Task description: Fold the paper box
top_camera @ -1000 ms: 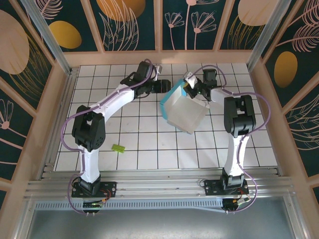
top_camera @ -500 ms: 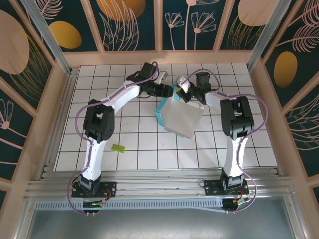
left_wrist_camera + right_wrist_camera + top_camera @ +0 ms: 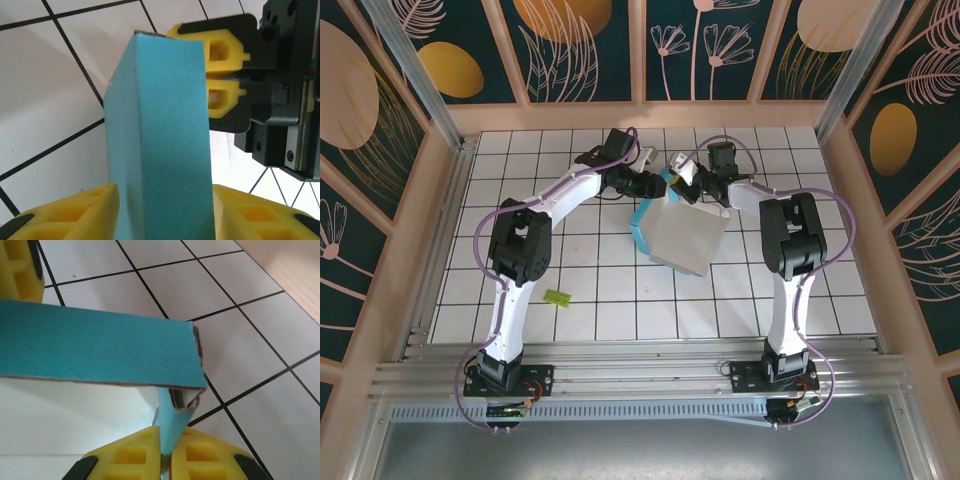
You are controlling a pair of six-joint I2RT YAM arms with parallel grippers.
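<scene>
Tilting white-face-up, the paper box (image 3: pixel 682 235) runs far-left to near-right.

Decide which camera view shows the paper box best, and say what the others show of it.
Top external: the whole paper box, white face up, turquoise edge along one side. Left wrist gives one turquoise panel close up in the left hand; right wrist gives a turquoise flap and the wall the right hand pinches.

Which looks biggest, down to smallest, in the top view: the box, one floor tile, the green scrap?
1. box
2. tile
3. green scrap
The box sits a little nearer the camera, but the gap is plain.
</scene>
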